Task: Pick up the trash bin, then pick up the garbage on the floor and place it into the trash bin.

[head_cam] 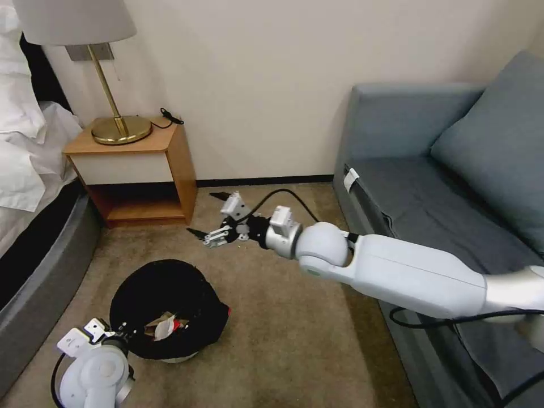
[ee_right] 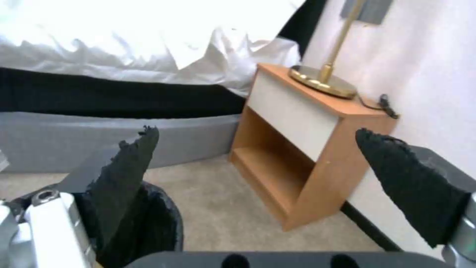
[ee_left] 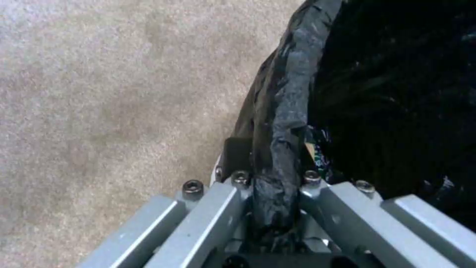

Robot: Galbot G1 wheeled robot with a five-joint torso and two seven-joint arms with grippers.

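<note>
Trash bin (head_cam: 170, 309) sits on the floor (head_cam: 294, 317) in my head view, litter inside, my left gripper (head_cam: 122, 331) at its near rim; my right gripper (head_cam: 218, 218) hangs spread and empty. Left wrist view: jaws pinch only the liner (ee_left: 288, 111), which could tear or slip. Right wrist view: pads (ee_right: 126, 163) wide apart, near the nightstand (ee_right: 307, 141); a swing could clip it.

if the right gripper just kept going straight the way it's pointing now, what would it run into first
Probably the nightstand. The right gripper is open and empty above the carpet, aimed toward the nightstand's open lower shelf, with bare carpet between in the right wrist view. Depth is hard to judge, so it might skim the carpet first.
</note>
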